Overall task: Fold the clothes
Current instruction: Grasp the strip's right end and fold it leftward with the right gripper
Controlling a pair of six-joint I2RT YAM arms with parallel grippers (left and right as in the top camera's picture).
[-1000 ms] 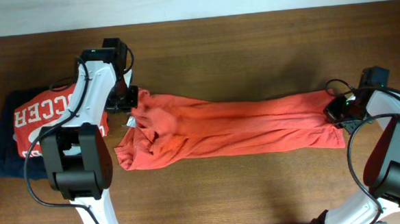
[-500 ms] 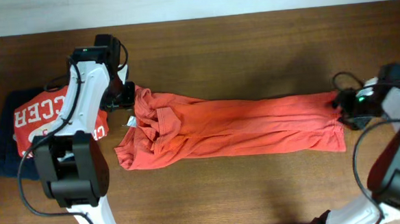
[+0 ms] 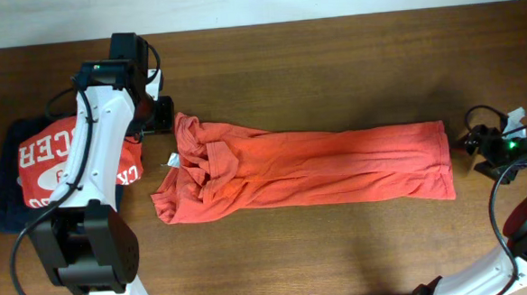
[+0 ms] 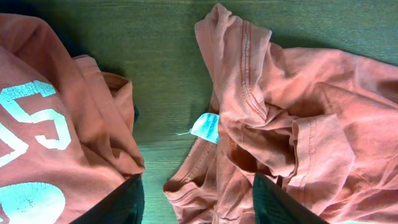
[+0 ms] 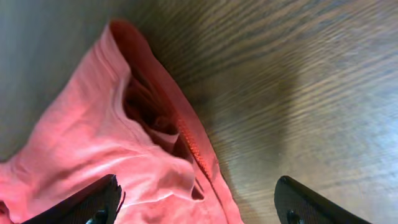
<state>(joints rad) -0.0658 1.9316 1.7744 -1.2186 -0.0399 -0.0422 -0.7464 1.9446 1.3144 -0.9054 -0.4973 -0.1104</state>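
The clothes, one orange-red T-shirt (image 3: 319, 167), lie in a long band across the wooden table, with the bunched collar end at the left and the straight hem at the right. In the left wrist view the collar folds (image 4: 267, 106) carry a small white tag (image 4: 205, 126). My left gripper (image 3: 158, 117) (image 4: 199, 205) hovers open just left of the collar, holding nothing. Off the hem's right edge, my right gripper (image 3: 476, 144) (image 5: 199, 205) is open and apart from the cloth. The hem corner (image 5: 124, 143) lies loose to the left of its fingers.
A red shirt with white print (image 3: 56, 163) (image 4: 37, 124) lies on a dark navy garment (image 3: 0, 202) at the far left, under my left arm. The table's back edge (image 3: 329, 18) meets a white wall. Bare wood (image 3: 341, 252) runs in front of the shirt.
Both grippers opened and let go of the shirt's ends. The left one drew back up from the collar. The right one pulled away to the right, leaving the hem flat.
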